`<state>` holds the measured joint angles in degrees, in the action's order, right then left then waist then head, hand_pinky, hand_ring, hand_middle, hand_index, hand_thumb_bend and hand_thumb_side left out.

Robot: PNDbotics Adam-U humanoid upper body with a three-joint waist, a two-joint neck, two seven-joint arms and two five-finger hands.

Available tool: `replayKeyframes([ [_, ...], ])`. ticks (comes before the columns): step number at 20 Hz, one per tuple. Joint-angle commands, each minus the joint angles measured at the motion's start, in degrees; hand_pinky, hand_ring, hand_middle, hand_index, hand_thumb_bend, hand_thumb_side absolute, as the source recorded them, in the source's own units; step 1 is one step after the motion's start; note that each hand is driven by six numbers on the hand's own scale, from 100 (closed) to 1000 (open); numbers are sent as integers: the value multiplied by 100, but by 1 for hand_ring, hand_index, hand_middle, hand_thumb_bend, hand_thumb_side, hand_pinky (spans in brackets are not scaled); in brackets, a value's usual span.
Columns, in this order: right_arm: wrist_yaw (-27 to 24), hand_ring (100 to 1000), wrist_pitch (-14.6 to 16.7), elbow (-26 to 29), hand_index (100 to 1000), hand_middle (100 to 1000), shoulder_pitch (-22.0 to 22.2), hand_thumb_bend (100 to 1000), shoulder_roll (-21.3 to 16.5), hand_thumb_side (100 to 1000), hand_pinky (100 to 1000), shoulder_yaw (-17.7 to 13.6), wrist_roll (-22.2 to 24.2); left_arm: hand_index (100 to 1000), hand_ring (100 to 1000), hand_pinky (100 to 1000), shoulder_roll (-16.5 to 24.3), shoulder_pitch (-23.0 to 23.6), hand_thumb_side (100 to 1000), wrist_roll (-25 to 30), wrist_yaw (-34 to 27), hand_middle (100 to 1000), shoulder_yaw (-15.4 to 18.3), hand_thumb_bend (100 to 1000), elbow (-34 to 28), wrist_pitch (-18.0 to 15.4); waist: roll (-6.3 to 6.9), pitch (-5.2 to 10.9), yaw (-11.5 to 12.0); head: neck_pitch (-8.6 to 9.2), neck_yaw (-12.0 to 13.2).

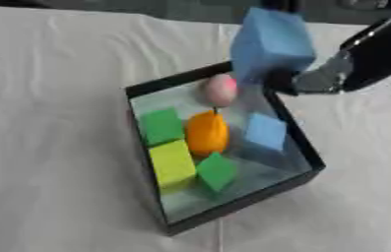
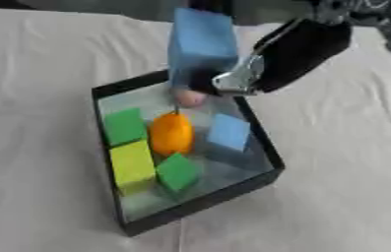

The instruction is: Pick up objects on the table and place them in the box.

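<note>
A black-walled box (image 1: 224, 209) sits askew near the middle of the white-clothed surface (image 1: 52, 98), its floor pale and glossy. Above the box's far corner the robot's right hand (image 1: 319, 78) comes in from the far right edge of the surface and holds a large blue block (image 1: 272, 42) up in the air, clear of the box rim; the block stands roughly upright, and its lower end meets the dark and silver parts of the hand, with the fingers seeming to close on its lower right side, though the exact wrap of the fingers is too blurred to make out. Inside the box, a pink rounded thing (image 1: 219, 89) lies near the far corner, just under the held block. An orange rounded thing (image 1: 206, 133) sits in the middle of the box, with a green block (image 1: 161, 126) beside it along the left wall and a yellow block (image 1: 172, 162) just nearer along the same wall, touching or nearly touching the green one. A second, smaller green block (image 1: 216, 171) lies toward the near side, tilted, and a smaller light blue block (image 1: 266, 132) leans near the right wall. The left hand shows only at the far left edge of the left eye view
</note>
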<state>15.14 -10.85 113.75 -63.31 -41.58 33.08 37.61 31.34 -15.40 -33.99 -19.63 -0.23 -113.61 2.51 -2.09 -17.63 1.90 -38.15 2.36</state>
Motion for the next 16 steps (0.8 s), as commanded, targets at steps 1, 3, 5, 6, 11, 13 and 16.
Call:
replayKeyframes([
  [1,149,572,-209,84,693,537,-57,445,156,431,744,159,187,790,741,618,129,-36,698,13,-17,709,20,391,-98,17,12,171,17,13,-21],
  [3,306,573,-365,84,692,538,-9,445,306,438,743,293,279,790,741,618,115,-48,698,21,-22,709,10,392,-98,19,8,171,37,11,-33],
  [5,491,571,-467,84,692,537,39,445,441,443,741,406,330,790,741,618,108,-56,697,31,-22,709,4,392,-98,18,7,171,59,3,-42],
  [6,565,571,-500,84,692,537,53,445,486,443,741,448,345,790,741,618,105,-58,697,34,-22,709,4,392,-98,16,7,172,67,0,-47],
  [11,847,569,-728,84,691,536,210,445,609,436,738,509,303,790,741,617,86,-64,698,39,-24,710,-2,394,-98,13,-5,168,102,12,-60],
  [13,958,570,-793,78,691,536,246,445,619,447,738,517,275,790,741,617,76,-61,698,44,-22,710,-9,394,-98,18,-8,165,112,18,-67],
  [16,1103,572,-811,5,692,538,282,444,643,451,738,559,247,790,740,617,69,-67,698,48,-18,710,-11,394,-98,17,-6,158,124,25,-75],
])
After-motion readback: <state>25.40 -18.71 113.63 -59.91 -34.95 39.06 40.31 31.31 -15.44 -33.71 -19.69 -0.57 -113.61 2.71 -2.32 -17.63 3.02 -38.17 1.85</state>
